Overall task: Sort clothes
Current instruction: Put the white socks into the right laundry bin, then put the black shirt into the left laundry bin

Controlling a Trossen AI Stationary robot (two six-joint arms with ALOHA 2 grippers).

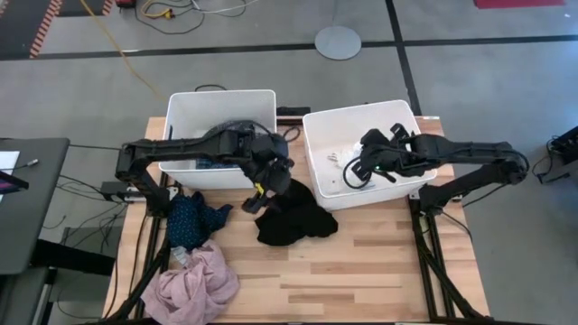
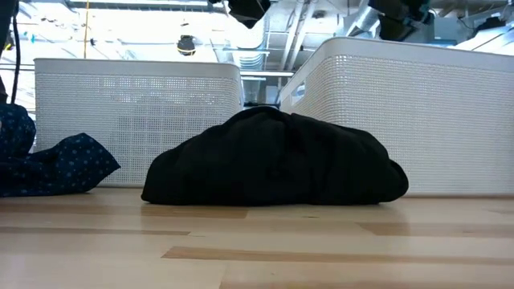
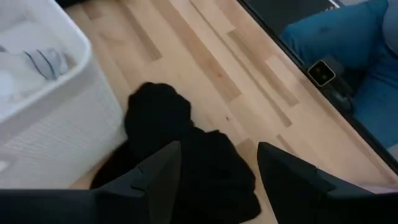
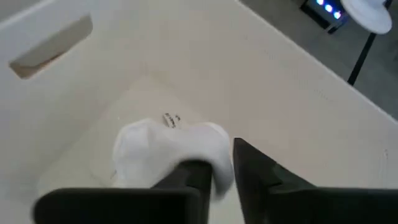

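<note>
The right gripper (image 4: 217, 171) hangs inside the right-hand white plastic bin (image 1: 397, 113), its dark fingers barely parted around the edge of a small white sock (image 4: 165, 149); whether they grip it or are letting it go cannot be told. More small pale items lie on that bin's floor (image 1: 336, 158). The left gripper (image 3: 217, 171) hovers with its fingers spread apart and empty, directly above the crumpled black fabric garment (image 1: 293, 217), which lies on the wooden table (image 1: 388, 262) against the bins' front walls. The left-hand white plastic bin (image 1: 181, 108) holds some plaid cloth (image 1: 206, 164). Outstanding, by judgement: the black garment, the dark navy patterned garment (image 1: 194, 219) and the pink garment (image 1: 194, 284) remain unsorted on the table.
</note>
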